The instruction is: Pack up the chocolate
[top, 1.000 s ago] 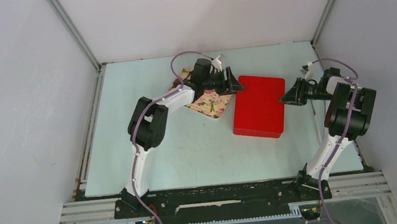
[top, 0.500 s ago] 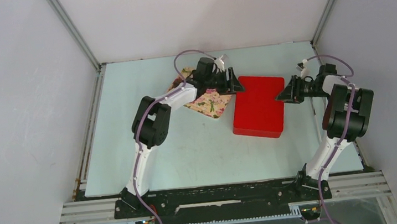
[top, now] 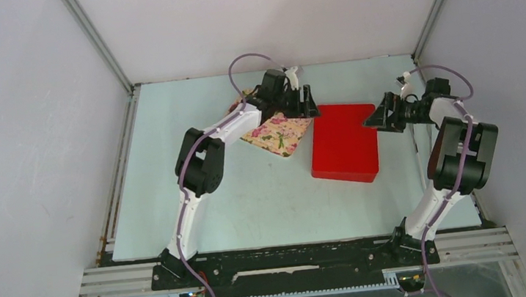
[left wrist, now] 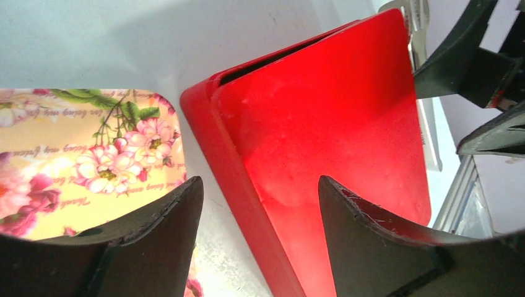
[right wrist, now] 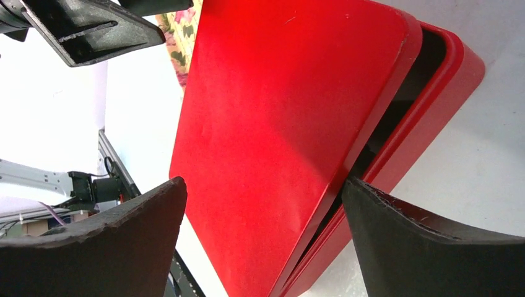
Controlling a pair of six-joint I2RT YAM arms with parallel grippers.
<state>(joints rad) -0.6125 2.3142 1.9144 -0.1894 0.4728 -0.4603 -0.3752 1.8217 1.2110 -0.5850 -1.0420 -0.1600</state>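
No chocolate shows in any view. A red box (top: 344,143) lies at mid-table. Its flat red lid (right wrist: 278,124) rests askew on the base (right wrist: 442,80), leaving a dark gap along one side. My left gripper (top: 309,108) hovers open over the box's far left corner. In the left wrist view the box's edge (left wrist: 229,179) runs between and below the left gripper's (left wrist: 260,192) fingers without touching them. My right gripper (top: 372,121) is open wide at the box's far right corner. In the right wrist view the right gripper (right wrist: 263,185) has nothing between its fingers.
A floral tray (top: 278,133) lies just left of the box, partly under the left arm. A thin pale metal strip (left wrist: 429,133) lies on the table to the right of the box. Grey walls (top: 38,142) enclose the table on three sides.
The right gripper has opened wide and moved a little toward the far side. The left gripper has shifted slightly farther back. The red box's outline has shifted a little to the right.
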